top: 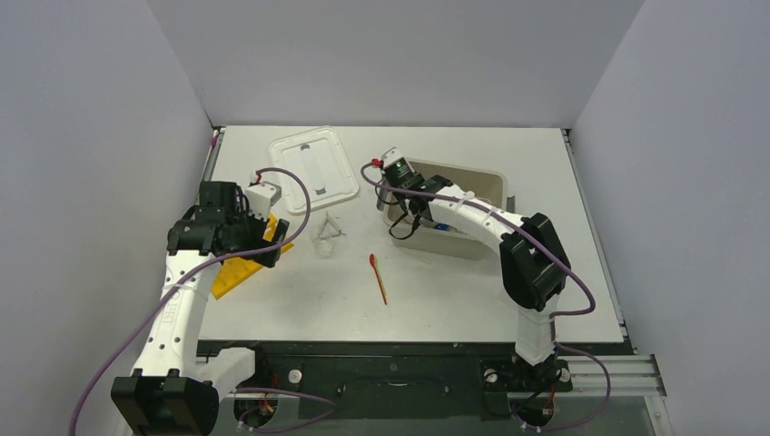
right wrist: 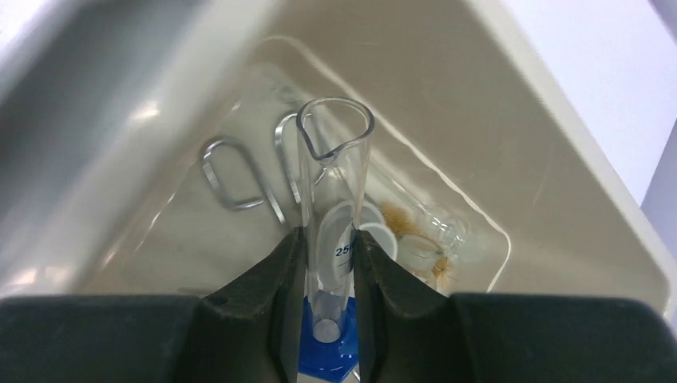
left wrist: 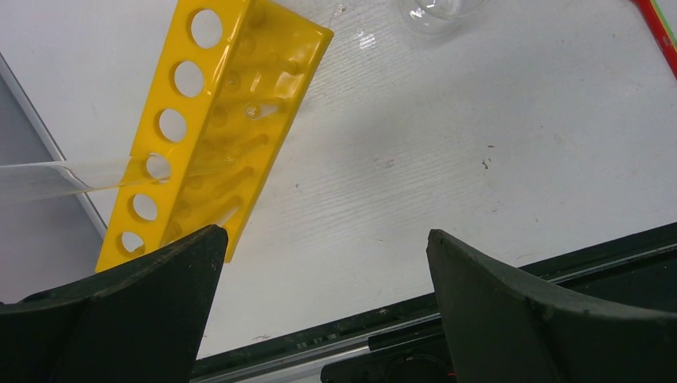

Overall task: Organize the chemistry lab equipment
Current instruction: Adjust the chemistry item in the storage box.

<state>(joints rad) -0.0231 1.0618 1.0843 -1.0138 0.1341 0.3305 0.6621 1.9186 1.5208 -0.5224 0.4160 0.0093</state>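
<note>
We see our right pincer (right wrist: 329,251) pinching one clear measuring cylinder (right wrist: 335,152) inside the one beige tub (right wrist: 511,136), near one pair of metal tongs (right wrist: 235,175). Our left pincer (left wrist: 323,239) hangs spread beside one yellow rack (left wrist: 227,112). One red spatula (top: 378,276) lies on the counter (top: 472,291).

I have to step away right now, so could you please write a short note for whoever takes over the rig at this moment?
Left hand: open, empty, above the table by the yellow rack, which has a clear tube through a hole.
Right hand: shut on a clear measuring cylinder with a blue base, inside the beige tub.
Done: metal tongs, a beaker and a brush lie in the tub.
Left: rack, red spatula and a small glass piece are out on the table; white lid is off.
</note>
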